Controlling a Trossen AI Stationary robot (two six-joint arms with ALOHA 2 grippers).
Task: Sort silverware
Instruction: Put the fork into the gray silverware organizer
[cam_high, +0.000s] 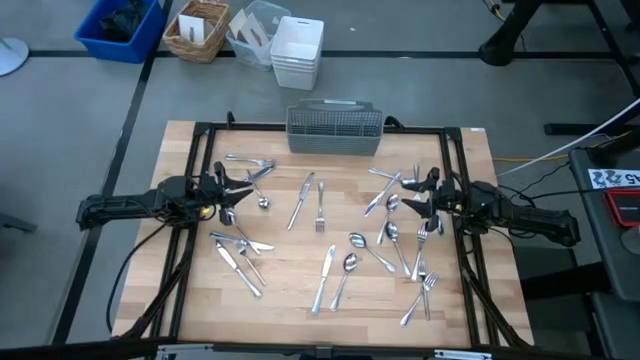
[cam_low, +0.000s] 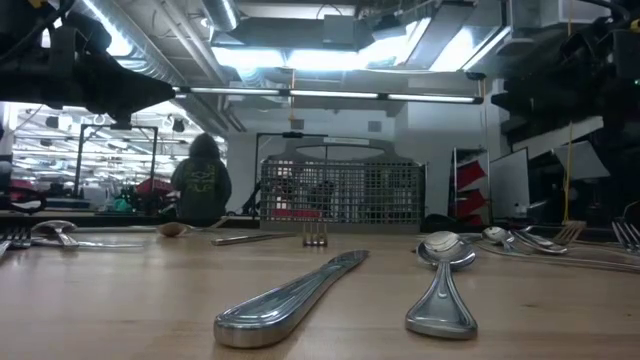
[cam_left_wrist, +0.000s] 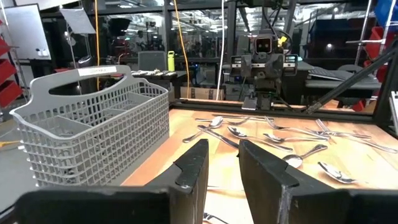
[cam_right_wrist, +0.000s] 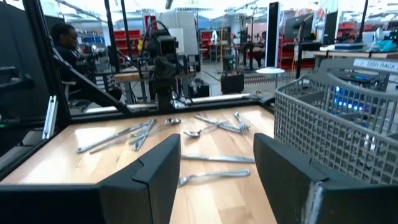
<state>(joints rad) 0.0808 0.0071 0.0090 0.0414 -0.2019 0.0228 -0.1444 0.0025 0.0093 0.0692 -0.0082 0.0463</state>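
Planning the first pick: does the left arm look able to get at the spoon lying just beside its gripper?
Probably yes. The left gripper hovers with its fingers parted and holding nothing, and the spoon lies on the wood right beside it. Other silverware touches its handle, but nothing seems to block a short drop.

Silverware (cam_high: 320, 205) shiny silver; caddy (cam_high: 335, 130) grey mesh; table (cam_high: 290, 290) pale wood.

Glossy metal silverware (cam_high: 320, 210), matt pale wood table (cam_high: 290, 270), grey plastic mesh caddy (cam_high: 335, 130)
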